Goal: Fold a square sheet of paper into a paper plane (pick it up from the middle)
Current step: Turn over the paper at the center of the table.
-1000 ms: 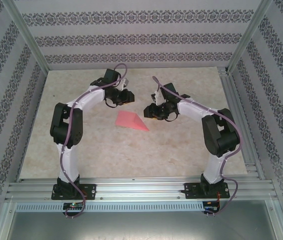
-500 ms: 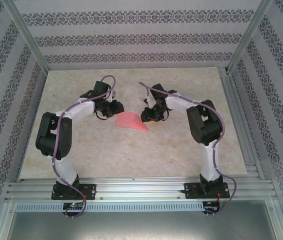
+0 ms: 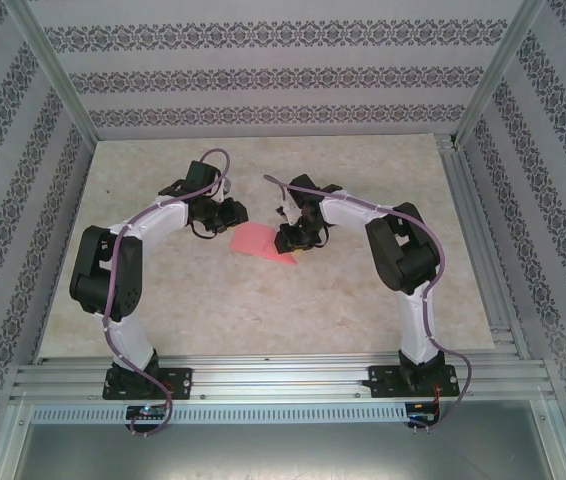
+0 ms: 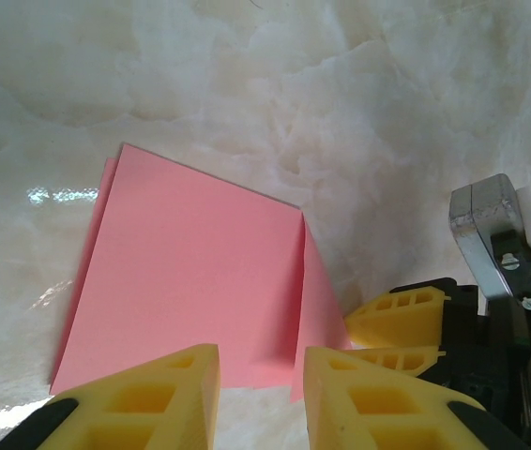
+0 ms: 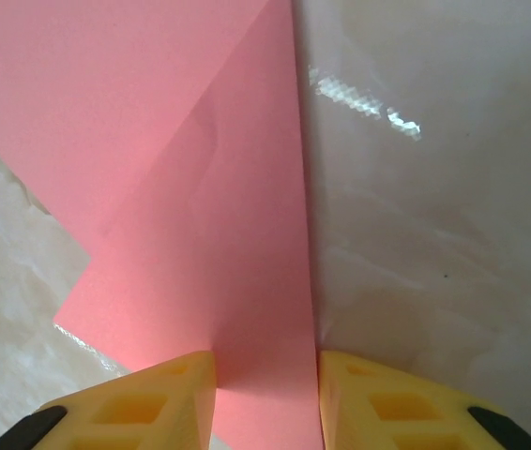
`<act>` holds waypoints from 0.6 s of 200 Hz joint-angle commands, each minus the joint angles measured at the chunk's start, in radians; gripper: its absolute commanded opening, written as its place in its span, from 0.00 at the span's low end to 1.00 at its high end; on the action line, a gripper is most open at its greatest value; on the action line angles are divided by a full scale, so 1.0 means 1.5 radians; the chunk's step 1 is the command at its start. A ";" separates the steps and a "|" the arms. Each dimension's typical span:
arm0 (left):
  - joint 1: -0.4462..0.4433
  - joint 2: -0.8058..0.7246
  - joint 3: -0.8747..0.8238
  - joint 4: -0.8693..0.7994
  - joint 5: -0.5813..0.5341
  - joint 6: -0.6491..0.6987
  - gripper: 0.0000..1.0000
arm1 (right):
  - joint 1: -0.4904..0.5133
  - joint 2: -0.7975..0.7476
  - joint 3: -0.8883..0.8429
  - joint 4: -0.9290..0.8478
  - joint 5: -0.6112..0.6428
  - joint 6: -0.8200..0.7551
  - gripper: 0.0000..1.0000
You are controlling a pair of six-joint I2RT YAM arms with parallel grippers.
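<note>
The square sheet of paper (image 3: 258, 243), pink-red and partly folded into a pointed shape, lies flat on the marble table (image 3: 203, 310). My left gripper (image 3: 235, 216) is raised at its left edge. In the left wrist view the sheet (image 4: 190, 272) shows a flap folded over on its right, and my left gripper (image 4: 261, 398) is open with the sheet's near edge just ahead of the gap. My right gripper (image 3: 288, 238) is over the sheet's right end. In the right wrist view my right gripper (image 5: 265, 403) is open, its fingers straddling a strip of the paper (image 5: 200, 187).
The right arm's yellow fingers (image 4: 397, 323) stand apart from the left fingers, at the paper's right end. Aluminium frame rails (image 3: 473, 230) run along the table's right side and a rail base (image 3: 283, 378) along the front. Patterned walls enclose the back and sides.
The right arm has come down and inward to the paper. The right gripper has slid left onto the sheet's right end and its jaws have narrowed slightly. The paper has stayed in place.
</note>
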State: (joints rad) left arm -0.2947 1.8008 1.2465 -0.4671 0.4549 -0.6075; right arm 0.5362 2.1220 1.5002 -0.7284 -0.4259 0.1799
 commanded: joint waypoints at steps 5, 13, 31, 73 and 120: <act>0.004 -0.020 -0.003 0.021 0.003 -0.007 0.31 | 0.009 0.009 0.006 -0.011 0.022 -0.014 0.32; 0.005 -0.020 -0.003 0.020 0.003 -0.007 0.31 | 0.010 0.004 0.002 -0.005 0.022 -0.011 0.33; 0.004 -0.017 0.000 0.017 0.003 -0.007 0.31 | 0.012 0.000 0.000 -0.004 0.007 -0.008 0.33; 0.004 -0.016 -0.002 0.018 0.001 -0.011 0.31 | 0.026 0.000 -0.007 0.001 0.016 -0.008 0.33; 0.004 -0.012 -0.003 0.016 0.004 -0.014 0.31 | 0.044 -0.014 -0.015 0.014 0.047 0.000 0.28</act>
State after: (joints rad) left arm -0.2947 1.8008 1.2465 -0.4671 0.4549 -0.6121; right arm 0.5610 2.1178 1.4982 -0.7265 -0.3691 0.1810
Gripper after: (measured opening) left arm 0.312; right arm 0.280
